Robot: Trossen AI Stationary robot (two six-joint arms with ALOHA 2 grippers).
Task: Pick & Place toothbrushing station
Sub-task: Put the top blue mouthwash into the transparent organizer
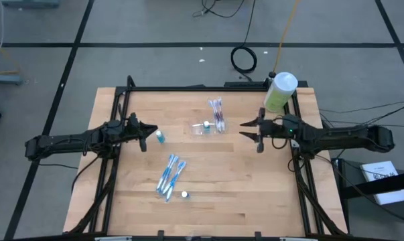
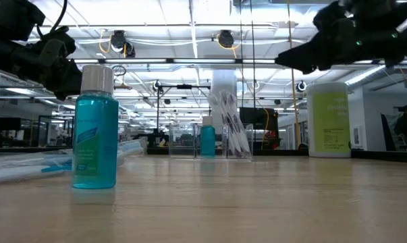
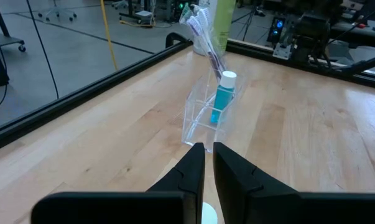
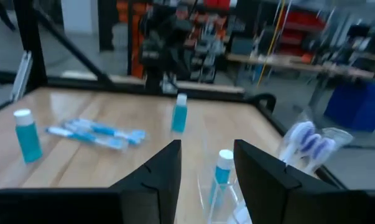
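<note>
Just above the centre of the high view, the small clear plastic tray (image 1: 203, 128) lay on the wooden tabletop (image 1: 208, 187), a small blue bottle (image 1: 206, 125) standing in it. The right gripper (image 1: 250, 130) hovered to its right, fingers parted and empty, bare wood between them. The left gripper (image 1: 151, 132), fingers nearly closed on nothing, hung farther left, beside another blue bottle (image 1: 160, 137). Packaged toothbrushes (image 1: 169, 177) lay lower down, well apart from the tray.

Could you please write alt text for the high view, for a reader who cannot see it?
Two dark arms reach over a wooden table toward a clear tray holding a small blue bottle and packaged toothbrushes. The left gripper is shut; the right gripper is open.
</note>
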